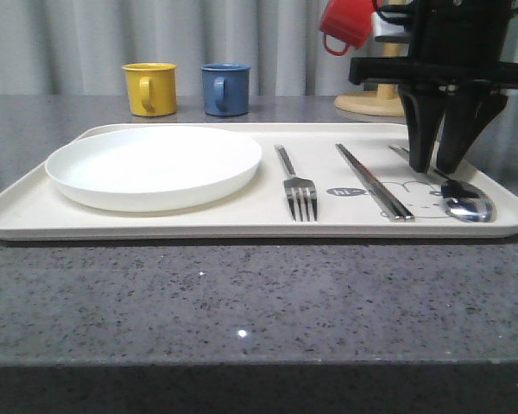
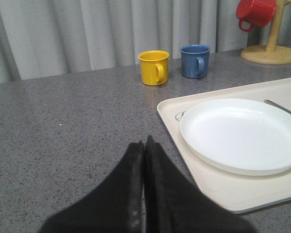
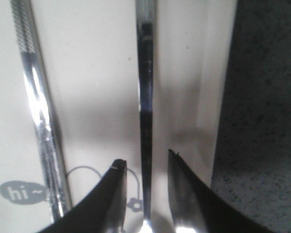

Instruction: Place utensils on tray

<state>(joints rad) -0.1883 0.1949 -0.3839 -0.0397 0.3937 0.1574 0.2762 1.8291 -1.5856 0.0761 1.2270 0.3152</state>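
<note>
The cream tray (image 1: 242, 217) lies across the middle of the table. On its right half lie a fork (image 1: 298, 191), a pair of chopsticks (image 1: 373, 181) and a spoon (image 1: 468, 203). My right gripper (image 1: 433, 168) stands open just over the spoon's handle (image 3: 145, 73), one finger on each side with a gap to both. The chopsticks (image 3: 36, 107) run parallel beside it on the tray (image 3: 97, 73). My left gripper (image 2: 145, 141) is shut on nothing, well above the grey table just left of the tray (image 2: 218, 187).
A round white plate (image 1: 154, 166) fills the tray's left half. A yellow mug (image 1: 149, 88) and a blue mug (image 1: 224, 89) stand behind the tray. A red mug (image 1: 345, 24) hangs on a wooden stand (image 1: 371, 102) at the back right.
</note>
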